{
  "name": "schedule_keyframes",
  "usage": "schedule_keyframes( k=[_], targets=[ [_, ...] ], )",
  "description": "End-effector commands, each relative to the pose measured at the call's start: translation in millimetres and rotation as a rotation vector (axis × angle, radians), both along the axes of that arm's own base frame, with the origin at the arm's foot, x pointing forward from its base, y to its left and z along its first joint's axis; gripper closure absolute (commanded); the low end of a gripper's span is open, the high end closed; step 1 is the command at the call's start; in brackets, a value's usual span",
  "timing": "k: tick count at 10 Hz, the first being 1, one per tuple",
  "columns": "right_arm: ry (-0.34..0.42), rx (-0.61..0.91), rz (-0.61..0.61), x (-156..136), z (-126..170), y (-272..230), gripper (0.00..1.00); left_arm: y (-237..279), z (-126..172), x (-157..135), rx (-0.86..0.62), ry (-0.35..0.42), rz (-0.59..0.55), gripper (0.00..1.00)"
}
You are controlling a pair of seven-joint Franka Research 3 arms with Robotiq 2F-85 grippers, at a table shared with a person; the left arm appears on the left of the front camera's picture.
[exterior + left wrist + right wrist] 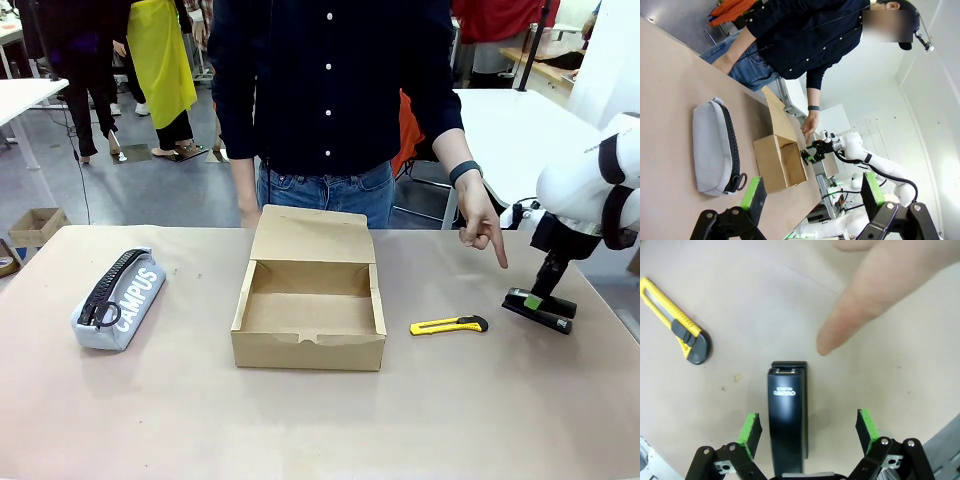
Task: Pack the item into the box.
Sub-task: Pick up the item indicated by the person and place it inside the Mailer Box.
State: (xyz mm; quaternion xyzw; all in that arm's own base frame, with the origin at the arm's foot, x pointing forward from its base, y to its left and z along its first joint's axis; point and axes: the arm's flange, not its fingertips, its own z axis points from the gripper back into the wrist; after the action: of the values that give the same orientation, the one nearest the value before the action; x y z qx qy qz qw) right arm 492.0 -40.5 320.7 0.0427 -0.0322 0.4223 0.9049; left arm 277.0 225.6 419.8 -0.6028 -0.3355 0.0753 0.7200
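Grey fabric sits at the far left of the front view: a zip pouch (118,300) printed "CAMPUS" lies on the tan table (300,430). In the left wrist view, the left tool (811,192) hangs above the table with its green pads spread wide and nothing between them. The pouch (715,147) lies just ahead of it.

At the centre of the front view stands the brown cardboard box (308,352), open, with its flap lid raised at the back. To its right, clearly apart from it, a yellow-and-black utility knife (448,325) lies flat. Above and right of the knife, the person's hand (480,222) points an index finger down toward the right side of the table.

Near the right edge lies the stapler (545,312), on the table and outside the box, with the right tool (538,300) lowered over it. In the right wrist view this tool (809,430) stands wide. One pad (752,432) sits on each side of the stapler (787,410) with a gap on both sides, gripping nothing. The person's fingertip (832,342) hovers just past the stapler's far end.
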Motion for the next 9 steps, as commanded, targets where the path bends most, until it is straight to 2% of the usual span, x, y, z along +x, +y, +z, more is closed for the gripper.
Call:
schedule_keyframes(
  k=[1, 5, 9],
  targets=[
    [-0.004, 0.013, 0.025, -1.4, 3.3, 0.7, 0.0, -0.8, 1.5, -0.1, -0.009, -0.032, 0.006, 0.0],
    [-0.013, -0.047, 0.031, -8.9, 12.5, 7.9, 0.0, -0.8, 1.5, -0.1, -0.009, -0.032, 0.006, 0.0],
    [-0.057, -0.141, 0.017, -36.3, 83.0, 10.8, 0.0, -0.8, 1.5, -0.1, -0.009, -0.032, 0.006, 0.0]
  ],
)
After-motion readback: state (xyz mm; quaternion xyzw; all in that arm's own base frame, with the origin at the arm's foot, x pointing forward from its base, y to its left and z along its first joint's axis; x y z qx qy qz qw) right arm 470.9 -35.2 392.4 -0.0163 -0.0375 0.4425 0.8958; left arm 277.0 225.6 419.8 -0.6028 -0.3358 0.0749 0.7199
